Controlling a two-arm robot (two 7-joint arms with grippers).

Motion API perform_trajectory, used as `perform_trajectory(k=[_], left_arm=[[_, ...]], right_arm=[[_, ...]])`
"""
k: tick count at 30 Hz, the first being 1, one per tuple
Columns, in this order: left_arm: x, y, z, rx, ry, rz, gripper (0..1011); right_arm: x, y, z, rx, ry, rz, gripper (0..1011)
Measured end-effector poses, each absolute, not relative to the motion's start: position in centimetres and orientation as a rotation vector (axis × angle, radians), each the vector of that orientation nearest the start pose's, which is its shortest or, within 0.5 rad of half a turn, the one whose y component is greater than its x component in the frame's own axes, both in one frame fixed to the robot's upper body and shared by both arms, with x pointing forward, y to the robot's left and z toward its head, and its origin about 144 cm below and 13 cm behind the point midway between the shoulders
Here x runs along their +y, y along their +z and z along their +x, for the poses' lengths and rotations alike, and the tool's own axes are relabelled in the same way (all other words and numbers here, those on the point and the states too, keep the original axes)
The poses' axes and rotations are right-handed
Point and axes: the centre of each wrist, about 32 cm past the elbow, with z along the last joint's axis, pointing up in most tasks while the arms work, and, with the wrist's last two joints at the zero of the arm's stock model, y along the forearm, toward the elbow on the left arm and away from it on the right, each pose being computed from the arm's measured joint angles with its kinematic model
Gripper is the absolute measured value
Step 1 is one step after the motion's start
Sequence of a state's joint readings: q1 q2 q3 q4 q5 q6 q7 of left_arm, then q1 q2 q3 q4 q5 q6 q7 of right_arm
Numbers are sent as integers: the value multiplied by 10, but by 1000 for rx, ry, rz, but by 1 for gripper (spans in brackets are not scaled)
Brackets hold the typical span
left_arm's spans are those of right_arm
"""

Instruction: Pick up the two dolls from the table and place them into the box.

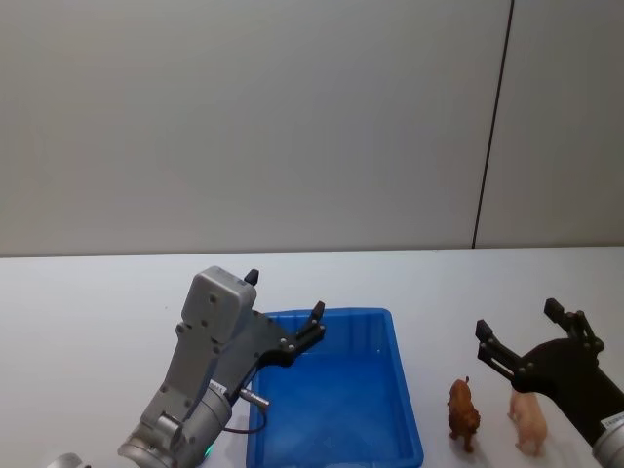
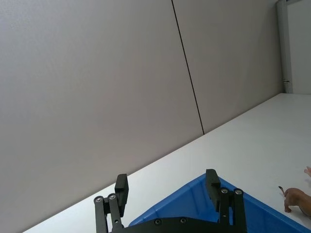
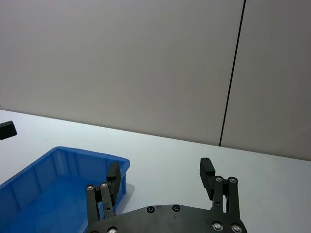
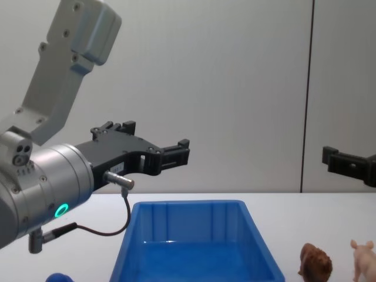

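Blue plastic box (image 1: 336,314), large, ribbed and rimmed: set on the white worktop (image 1: 88,312) in front of the robot, its interior seen bare, with no doll inside. Brown doll (image 1: 463,413), shaggy, four-legged: stood upright on the worktop just right of the box, apart from its wall. Pink pig doll (image 1: 528,421): stood upright near the brown doll, on the side away from the box, the two not touching. Left tool (image 1: 285,293): held in the air over the far left corner of the box, fingers spread apart, nothing between them. Right tool (image 1: 518,317): held in the air above and slightly beyond the two dolls, fingers spread apart and pointed forward rather than down, nothing gripped; in the head view its dark palm is seen overlapping the pig from above. Small rounded blue object (image 4: 59,277): noted at the near left of the worktop in the chest view, not counted among the task's things. Step in hand, as judged: the approach to the first pick, with neither doll lifted yet and the whole task left to do. Next move, as judged: the right tool is to be pitched downward and lowered over one doll, probably the pig beneath it, with its fingers kept wide until the body is straddled. Care is called for, because the neighbouring doll is near enough to be knocked over.
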State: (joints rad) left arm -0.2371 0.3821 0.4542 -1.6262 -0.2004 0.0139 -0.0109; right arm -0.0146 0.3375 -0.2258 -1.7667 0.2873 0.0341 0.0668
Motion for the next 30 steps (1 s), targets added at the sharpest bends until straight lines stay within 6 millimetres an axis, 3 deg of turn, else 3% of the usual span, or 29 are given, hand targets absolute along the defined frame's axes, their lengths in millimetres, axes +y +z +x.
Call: perform_trajectory(k=[30], left_arm=[[198,1204,492,-268,1124,61,1001]], right_arm=[[-244,1187,446,-70,-1225,-1,1001]])
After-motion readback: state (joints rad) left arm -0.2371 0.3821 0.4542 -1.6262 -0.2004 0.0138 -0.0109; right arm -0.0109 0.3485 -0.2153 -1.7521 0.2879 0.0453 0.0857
